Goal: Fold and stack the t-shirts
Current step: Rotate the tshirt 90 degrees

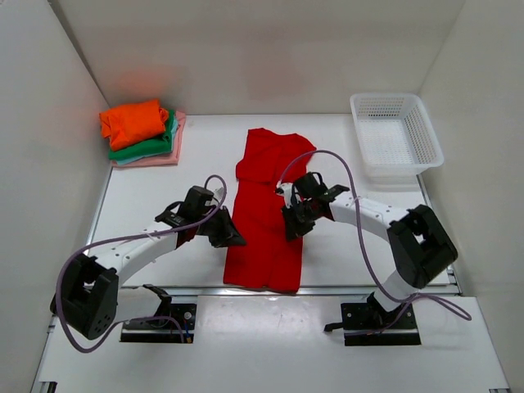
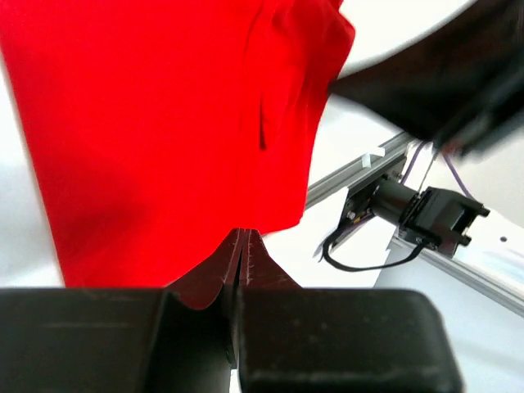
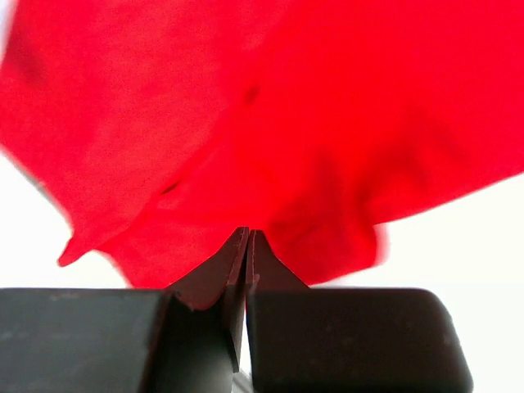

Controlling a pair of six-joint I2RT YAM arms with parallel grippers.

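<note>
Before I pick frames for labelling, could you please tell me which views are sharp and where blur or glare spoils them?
Top external: sharp and evenly lit, with an orange tint on the wall behind the orange t-shirt. Left wrist: the red t-shirt is fairly crisp, the right arm at top right blurred. Right wrist: the shirt's edges are smeared, the table blown out white.

White mesh basket (image 1: 395, 139) (far right corner)

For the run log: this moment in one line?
item: red t-shirt | left gripper: shut and empty near left edge | right gripper: shut and empty near right edge | stacked: orange t-shirt, green t-shirt, pink t-shirt
</note>
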